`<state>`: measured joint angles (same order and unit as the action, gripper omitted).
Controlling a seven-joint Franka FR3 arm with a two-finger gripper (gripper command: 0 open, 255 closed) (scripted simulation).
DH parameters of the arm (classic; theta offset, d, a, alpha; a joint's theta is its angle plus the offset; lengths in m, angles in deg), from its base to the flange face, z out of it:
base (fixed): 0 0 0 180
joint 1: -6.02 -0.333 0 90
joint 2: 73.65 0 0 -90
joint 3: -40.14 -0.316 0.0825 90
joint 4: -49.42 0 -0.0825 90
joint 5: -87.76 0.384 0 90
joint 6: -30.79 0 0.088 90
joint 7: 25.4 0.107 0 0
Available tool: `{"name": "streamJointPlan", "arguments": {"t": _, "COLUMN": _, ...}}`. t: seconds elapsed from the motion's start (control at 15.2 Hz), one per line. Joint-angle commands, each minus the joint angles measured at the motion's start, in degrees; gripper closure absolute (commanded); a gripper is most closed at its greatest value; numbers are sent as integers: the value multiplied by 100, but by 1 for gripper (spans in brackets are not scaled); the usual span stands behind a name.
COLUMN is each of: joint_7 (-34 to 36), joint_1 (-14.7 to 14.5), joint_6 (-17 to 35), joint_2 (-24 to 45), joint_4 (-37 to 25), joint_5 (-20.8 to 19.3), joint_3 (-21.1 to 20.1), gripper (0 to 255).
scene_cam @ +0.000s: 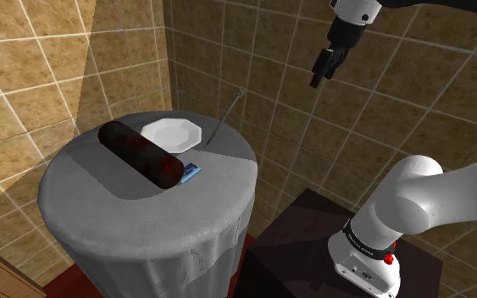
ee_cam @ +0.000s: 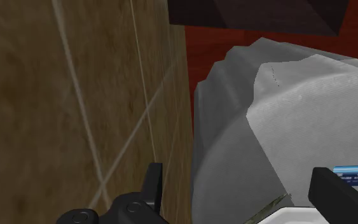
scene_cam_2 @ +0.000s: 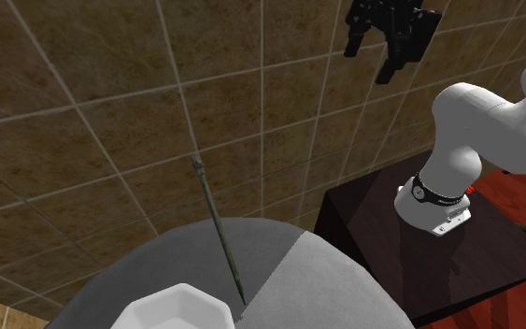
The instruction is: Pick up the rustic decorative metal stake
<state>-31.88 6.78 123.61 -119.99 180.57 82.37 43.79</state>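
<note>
The stake (scene_cam: 224, 113) is a thin grey rod. It stands slanted, its lower end on the round grey table (scene_cam: 101, 203) beside the white plate (scene_cam: 173, 133) and its top leaning on the tiled wall. The second exterior view shows the stake (scene_cam_2: 219, 232) rising from the table's back edge (scene_cam_2: 326, 290). My gripper (scene_cam: 319, 76) hangs open high in the air, well above the stake and off toward the shoulder view's right. In the wrist view the fingers (ee_cam: 152, 183) stand apart with nothing between them, and a slim piece of the stake (ee_cam: 265, 209) shows near the plate.
A dark red cylinder (scene_cam: 141, 155) lies across the table, with a small blue card (scene_cam: 192, 172) at its end. The tiled wall (scene_cam: 270, 76) runs close behind the table. The dark stand (scene_cam: 296, 241) sits beside the table at lower right.
</note>
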Motion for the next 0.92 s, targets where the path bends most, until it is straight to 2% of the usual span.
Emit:
{"name": "streamJointPlan", "arguments": {"t": 0.0, "joint_7": 0, "joint_1": 0, "joint_6": 0, "joint_2": 0, "joint_4": 0, "joint_5": 0, "joint_3": 0, "gripper": 0}}
{"name": "streamJointPlan", "arguments": {"t": 0.4, "joint_7": 2243, "joint_1": 387, "joint_6": 894, "joint_2": 331, "joint_4": 475, "joint_5": 256, "joint_3": -1173, "gripper": 0}}
{"name": "streamJointPlan", "arguments": {"t": 0.66, "joint_7": 3770, "joint_1": 723, "joint_6": 1421, "joint_2": 916, "joint_4": 432, "joint_5": 276, "joint_3": -1964, "gripper": 0}}
{"name": "streamJointPlan", "arguments": {"t": 0.86, "joint_7": 4952, "joint_1": 1046, "joint_6": 1733, "joint_2": 1512, "joint_4": 217, "joint_5": 148, "joint_3": -2551, "gripper": 0}}
